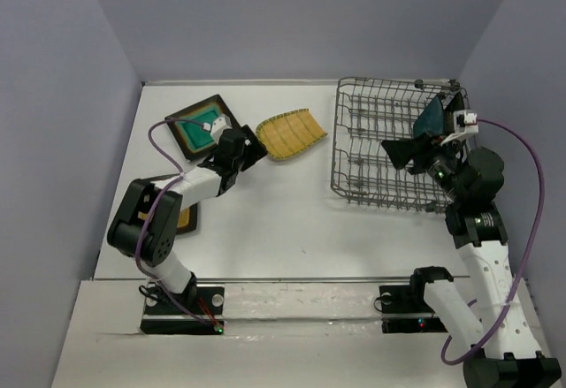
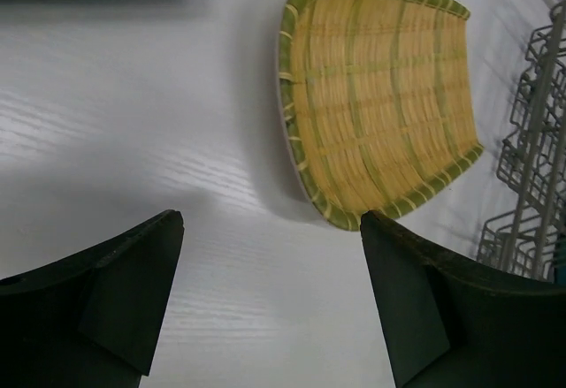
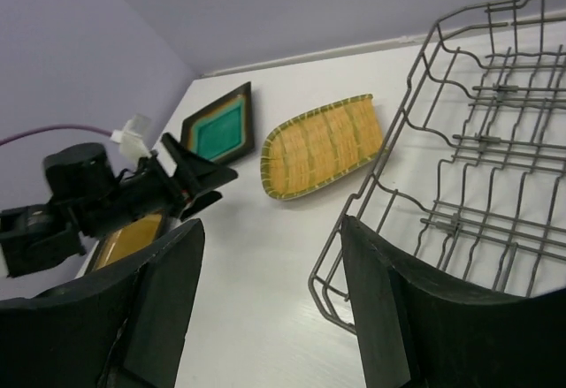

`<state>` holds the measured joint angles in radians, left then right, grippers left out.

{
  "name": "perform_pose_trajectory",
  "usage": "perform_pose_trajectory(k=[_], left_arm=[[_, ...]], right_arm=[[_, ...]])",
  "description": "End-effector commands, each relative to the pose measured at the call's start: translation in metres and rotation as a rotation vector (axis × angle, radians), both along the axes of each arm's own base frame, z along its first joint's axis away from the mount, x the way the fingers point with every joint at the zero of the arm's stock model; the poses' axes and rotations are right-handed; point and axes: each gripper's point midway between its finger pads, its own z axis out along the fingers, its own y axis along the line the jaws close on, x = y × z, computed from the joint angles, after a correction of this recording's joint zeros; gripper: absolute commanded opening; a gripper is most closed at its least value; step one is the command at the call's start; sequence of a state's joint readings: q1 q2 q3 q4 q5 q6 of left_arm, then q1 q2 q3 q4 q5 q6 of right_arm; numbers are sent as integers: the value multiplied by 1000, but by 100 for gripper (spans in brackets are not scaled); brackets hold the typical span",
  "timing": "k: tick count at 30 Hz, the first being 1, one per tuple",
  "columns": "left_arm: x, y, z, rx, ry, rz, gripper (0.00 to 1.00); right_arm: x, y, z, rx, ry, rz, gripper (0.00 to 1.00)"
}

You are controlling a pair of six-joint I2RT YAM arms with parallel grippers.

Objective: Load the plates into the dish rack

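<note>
The yellow ribbed plate (image 1: 290, 133) lies flat on the white table between the dark-rimmed teal-centred plate (image 1: 202, 127) and the dish rack (image 1: 371, 180). My left gripper (image 1: 254, 151) hovers open at the yellow plate's near-left edge; in the left wrist view the yellow plate (image 2: 380, 87) sits just beyond the left gripper (image 2: 270, 264), nothing between the fingers. A plain teal plate (image 1: 433, 116) stands on edge in the rack's right part. My right gripper (image 1: 400, 153) is open and empty above the rack. A mustard-centred plate (image 1: 186, 220) lies partly under the left arm.
The rack (image 3: 478, 158) fills the right of the right wrist view, with the yellow plate (image 3: 323, 145), teal-centred plate (image 3: 219, 127) and mustard plate (image 3: 128, 238) to its left. Walls close the table at back and sides. The rack's wires (image 2: 531, 140) rise right of the left gripper.
</note>
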<state>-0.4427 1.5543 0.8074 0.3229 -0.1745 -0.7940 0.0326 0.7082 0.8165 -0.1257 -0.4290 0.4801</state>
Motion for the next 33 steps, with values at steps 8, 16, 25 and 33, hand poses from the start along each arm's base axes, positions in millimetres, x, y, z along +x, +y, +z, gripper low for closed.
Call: perform_pose_trajectory(k=[8, 16, 25, 33], left_arm=[[63, -35, -8, -77, -51, -68, 80], [72, -47, -26, -118, -39, -82, 44], [64, -40, -22, -105, -55, -74, 6], [13, -12, 21, -55, -144, -44, 6]], right_arm=[[-47, 31, 40, 31, -221, 227, 68], [-53, 38, 34, 53, -213, 274, 68], [-40, 39, 22, 66, -164, 283, 67], [-20, 58, -2, 55, -82, 343, 66]])
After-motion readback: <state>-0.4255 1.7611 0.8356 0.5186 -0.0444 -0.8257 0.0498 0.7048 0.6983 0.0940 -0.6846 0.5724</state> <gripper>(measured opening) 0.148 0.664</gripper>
